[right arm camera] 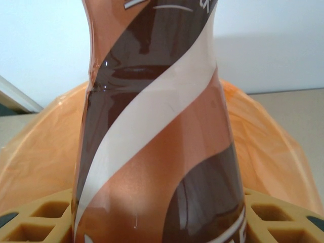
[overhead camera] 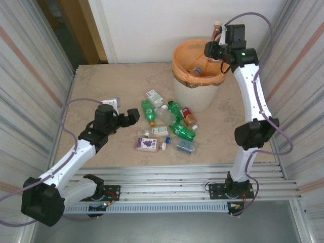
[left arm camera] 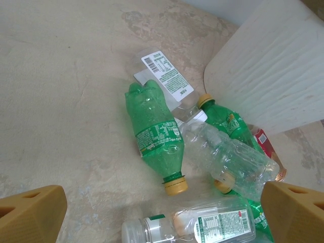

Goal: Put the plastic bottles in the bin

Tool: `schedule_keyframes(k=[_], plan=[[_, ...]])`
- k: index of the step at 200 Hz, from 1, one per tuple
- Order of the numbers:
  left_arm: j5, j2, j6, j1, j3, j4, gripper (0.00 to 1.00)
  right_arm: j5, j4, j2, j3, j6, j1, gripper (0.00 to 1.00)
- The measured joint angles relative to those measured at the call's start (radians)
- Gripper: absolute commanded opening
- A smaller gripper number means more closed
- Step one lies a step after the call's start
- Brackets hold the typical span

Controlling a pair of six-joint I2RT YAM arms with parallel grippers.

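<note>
The table (overhead camera: 101, 91) has a matt, beige, mottled top like stone, with ribbed aluminium rails (overhead camera: 172, 179) along its near edge. Striped, corrugated panels close in the left and right sides, and a plain white wall (overhead camera: 152, 25) stands at the far side.

The bin (overhead camera: 195, 98) is at the far right of the table. It is round, with rippled cream sides, and a thin glossy orange bag (overhead camera: 178, 66) is folded over its rim.

The right gripper (overhead camera: 215, 48) hangs over the bin's mouth. Its waffle-patterned tan pads (right arm camera: 40, 223) are clamped on an upright brown bottle (right arm camera: 157, 126) wrapped in a shiny label with a white swirl.

The other plastic bottles (overhead camera: 167, 126) lie in a loose heap at the middle of the table, just in front of the bin.

The left gripper (overhead camera: 132, 116) sits just left of the heap with its jaws wide apart. Its wrist view shows a dented green bottle (left arm camera: 154, 131) with a yellow cap. Beside that is a crumpled clear bottle (left arm camera: 228, 157).
</note>
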Motion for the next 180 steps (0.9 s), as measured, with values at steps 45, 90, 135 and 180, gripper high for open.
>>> schedule_keyframes(k=[45,90,135,180], plan=[[0.000,-0.001,0.000,0.000,0.002,-0.015,0.99,0.031,-0.044,0.080,0.037,-0.045,0.021,0.44],[0.000,-0.005,0.000,0.005,0.002,-0.022,0.99,0.111,-0.074,0.130,0.042,-0.090,0.050,0.55],[0.000,-0.007,0.000,0.006,0.003,-0.022,0.99,0.149,-0.092,0.147,0.042,-0.113,0.055,0.72],[0.000,-0.007,0.000,0.006,0.003,-0.023,0.99,0.166,-0.091,0.147,0.042,-0.127,0.061,0.75]])
